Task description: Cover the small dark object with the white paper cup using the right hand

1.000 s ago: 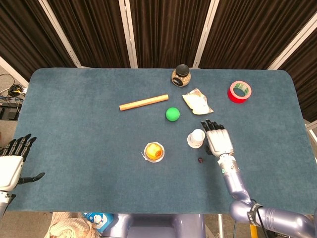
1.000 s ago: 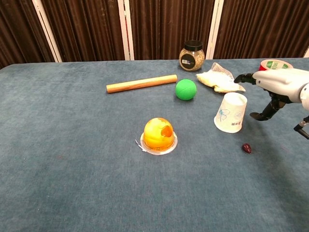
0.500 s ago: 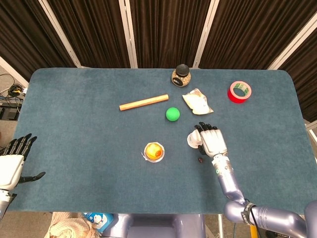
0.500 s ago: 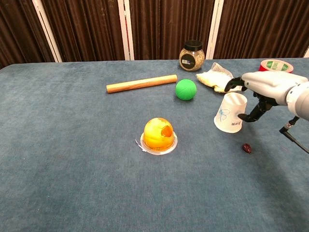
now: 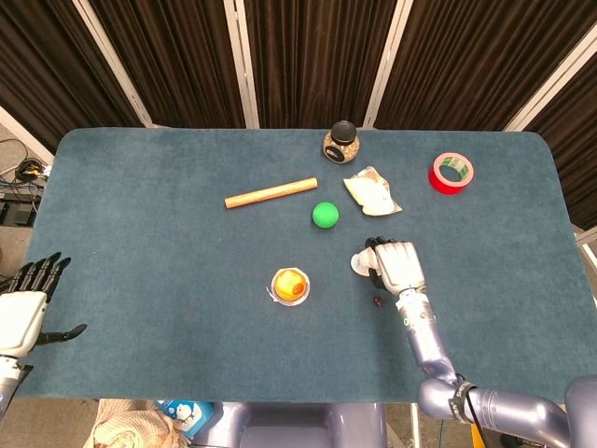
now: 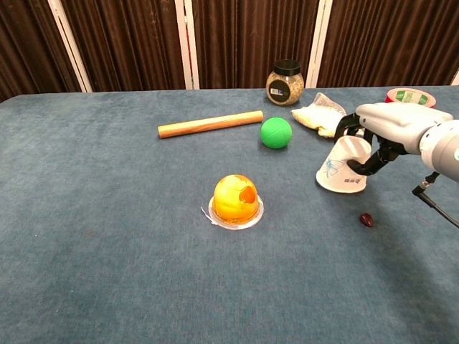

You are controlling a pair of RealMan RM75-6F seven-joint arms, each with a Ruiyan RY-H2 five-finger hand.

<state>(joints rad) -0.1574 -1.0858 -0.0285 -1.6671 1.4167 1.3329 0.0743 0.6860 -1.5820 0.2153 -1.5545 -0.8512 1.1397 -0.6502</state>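
The white paper cup (image 6: pixel 341 169) stands upside down right of the table's middle, tipped a little with its closed end leaning right. My right hand (image 6: pixel 391 126) reaches in from the right and grips that raised end, fingers and thumb curled around it. From the head view the right hand (image 5: pixel 396 266) hides most of the cup (image 5: pixel 358 264). The small dark object (image 6: pixel 366 219) lies bare on the blue cloth just in front of the cup, also seen as the dark object (image 5: pixel 377 301) beside my wrist. My left hand (image 5: pixel 20 313) hangs open off the table's left edge.
An orange jelly cup (image 6: pixel 235 198) sits mid-table. Behind it lie a wooden dowel (image 6: pixel 210 124) and a green ball (image 6: pixel 275 132). A jar (image 6: pixel 285 82), a crumpled white packet (image 6: pixel 321 115) and a red tape roll (image 5: pixel 451 173) stand toward the back right.
My right hand moved left from beside the cup and closed its fingers around the cup's raised end. The cup now tips slightly. The dark object and left hand stayed put.
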